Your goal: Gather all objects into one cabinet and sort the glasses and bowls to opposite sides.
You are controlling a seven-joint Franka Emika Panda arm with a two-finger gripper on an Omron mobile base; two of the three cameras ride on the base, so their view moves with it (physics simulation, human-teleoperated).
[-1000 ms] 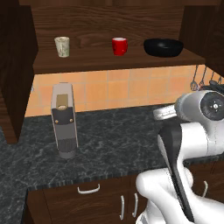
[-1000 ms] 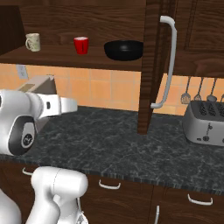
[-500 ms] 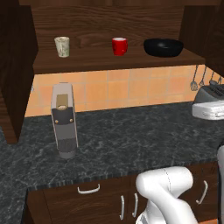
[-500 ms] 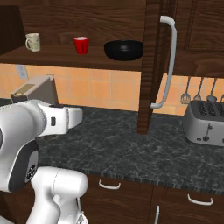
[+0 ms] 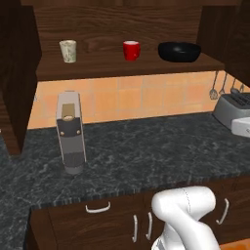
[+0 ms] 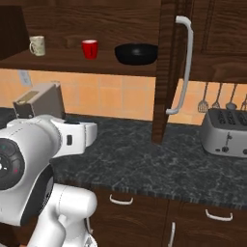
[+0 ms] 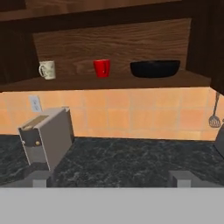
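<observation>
The cabinet (image 5: 122, 69) stands open, its door (image 6: 166, 72) with the pale bar handle (image 6: 185, 67) swung out at the right. On its shelf (image 7: 109, 83) stand a cream mug (image 5: 68, 51) (image 6: 37, 45) (image 7: 47, 69), a red mug (image 5: 131, 50) (image 6: 89, 49) (image 7: 102, 68) and, furthest right, a wide black bowl (image 5: 179, 51) (image 6: 136, 54) (image 7: 155, 68). My gripper (image 7: 109, 180) is open and holds nothing. It faces the shelf from well back, over the counter, and touches none of the tableware.
A grey coffee machine (image 5: 71, 132) (image 6: 41, 99) (image 7: 46, 140) stands on the dark stone counter (image 5: 146, 151) at the left. A silver toaster (image 6: 224, 132) (image 5: 233, 108) sits at the right under hanging utensils (image 6: 217, 99). Base cabinets with small handles (image 6: 120, 198) lie below.
My arm has swung away from the middle of the left base view, and its big joint sits lower and nearer in the right base view. The tableware on the shelf has not moved.
</observation>
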